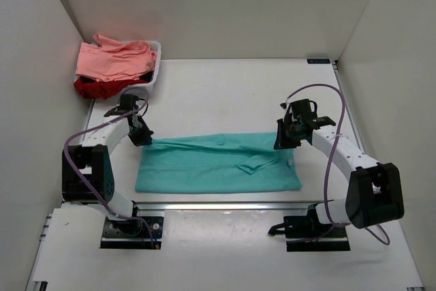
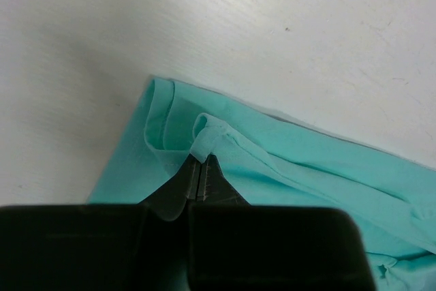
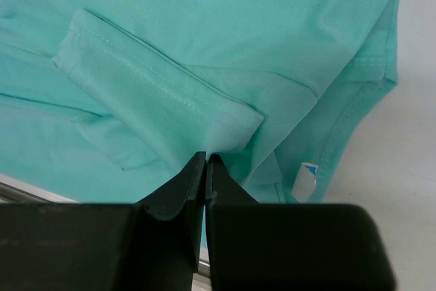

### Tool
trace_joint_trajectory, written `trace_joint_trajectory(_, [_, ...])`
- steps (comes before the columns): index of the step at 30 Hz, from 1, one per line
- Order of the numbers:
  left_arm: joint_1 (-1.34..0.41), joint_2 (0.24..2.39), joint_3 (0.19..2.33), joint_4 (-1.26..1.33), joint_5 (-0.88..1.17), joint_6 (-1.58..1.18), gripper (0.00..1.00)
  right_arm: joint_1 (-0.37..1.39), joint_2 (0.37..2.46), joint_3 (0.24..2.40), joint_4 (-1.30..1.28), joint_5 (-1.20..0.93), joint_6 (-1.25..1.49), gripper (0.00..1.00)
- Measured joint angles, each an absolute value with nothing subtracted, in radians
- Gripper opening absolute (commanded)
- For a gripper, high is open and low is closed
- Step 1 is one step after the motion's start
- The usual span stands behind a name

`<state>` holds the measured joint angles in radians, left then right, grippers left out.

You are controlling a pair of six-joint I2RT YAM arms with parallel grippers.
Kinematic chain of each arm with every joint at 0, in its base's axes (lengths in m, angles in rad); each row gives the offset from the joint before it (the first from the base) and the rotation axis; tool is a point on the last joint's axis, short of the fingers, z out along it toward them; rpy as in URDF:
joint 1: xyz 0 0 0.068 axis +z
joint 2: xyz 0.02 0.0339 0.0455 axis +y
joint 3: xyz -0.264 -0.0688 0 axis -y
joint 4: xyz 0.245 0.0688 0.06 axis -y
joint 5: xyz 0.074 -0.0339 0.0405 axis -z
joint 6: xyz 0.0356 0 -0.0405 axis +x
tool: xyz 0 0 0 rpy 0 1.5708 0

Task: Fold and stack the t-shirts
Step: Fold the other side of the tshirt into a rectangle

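The teal shirt lies spread flat on the table, folded into a wide band. The left gripper sits at its far-left corner, jaws closed tight, pinching a small raised fold of the cloth between the tips. The right gripper sits at the shirt's far-right corner, jaws likewise closed, nipping the edge of a folded sleeve; a white tag shows just right of that pinch. Beyond the teal shirt's far-left corner stands a basket holding the pink shirt heaped over the red shirt.
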<state>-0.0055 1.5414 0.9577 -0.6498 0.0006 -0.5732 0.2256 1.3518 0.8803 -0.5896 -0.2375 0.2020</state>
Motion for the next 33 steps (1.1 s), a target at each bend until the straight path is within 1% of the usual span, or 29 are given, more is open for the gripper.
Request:
trace_joint_trajectory(7, [-0.007,1.449,0.89,-0.649,0.001,-0.571,0.02,0.226,1.282,0.818,-0.591,-0.241,0.205,0.0])
trace_joint_trajectory(13, [-0.007,1.405,0.831,-0.652,-0.001,-0.575,0.04,0.23,1.217,0.781,-0.595,-0.248,0.211,0.0])
trace_joint_trajectory(15, [-0.01,1.397,0.823,-0.655,-0.004,-0.578,0.06,0.233,1.188,0.758,-0.598,-0.251,0.214,0.0])
trace_joint_trajectory(16, [-0.01,1.392,0.82,-0.653,-0.007,-0.58,0.13,0.234,1.17,0.744,-0.603,-0.255,0.217,0.0])
trace_joint_trajectory(18, [-0.01,1.378,0.807,-0.653,-0.01,-0.585,0.36,0.234,1.144,0.722,-0.611,-0.268,0.222,0.0])
trace_joint_trajectory(19, [-0.01,1.372,0.801,-0.655,-0.011,-0.585,0.37,0.235,1.129,0.708,-0.617,-0.273,0.226,0.0])
trace_joint_trajectory(20, [-0.009,1.365,0.795,-0.658,-0.012,-0.594,0.42,0.238,1.115,0.695,-0.624,-0.276,0.234,0.01])
trace_joint_trajectory(21, [-0.008,1.357,0.793,-0.663,-0.012,-0.599,0.49,0.244,1.102,0.686,-0.636,-0.278,0.241,0.07])
trace_joint_trajectory(23, [-0.008,1.341,0.797,-0.67,-0.013,-0.607,0.56,0.27,1.084,0.68,-0.67,-0.278,0.265,0.33])
trace_joint_trajectory(24, [-0.008,1.334,0.803,-0.674,-0.013,-0.613,0.58,0.282,1.077,0.68,-0.684,-0.278,0.28,0.42])
trace_joint_trajectory(25, [-0.009,1.33,0.814,-0.678,-0.014,-0.62,0.58,0.289,1.07,0.681,-0.696,-0.275,0.291,0.47])
trace_joint_trajectory(26, [-0.013,1.33,0.835,-0.684,-0.015,-0.627,0.58,0.294,1.063,0.682,-0.709,-0.276,0.299,0.55])
trace_joint_trajectory(27, [-0.017,1.331,0.854,-0.683,-0.017,-0.63,0.56,0.294,1.058,0.685,-0.723,-0.273,0.313,0.58])
trace_joint_trajectory(28, [-0.024,1.333,0.881,-0.678,-0.016,-0.636,0.52,0.293,1.056,0.692,-0.739,-0.261,0.323,0.58])
trace_joint_trajectory(30, [-0.046,1.339,0.922,-0.665,-0.019,-0.644,0.5,0.289,1.066,0.716,-0.757,-0.238,0.338,0.55])
trace_joint_trajectory(33, [-0.089,1.371,0.955,-0.641,-0.023,-0.645,0.49,0.287,1.109,0.749,-0.746,-0.208,0.36,0.53])
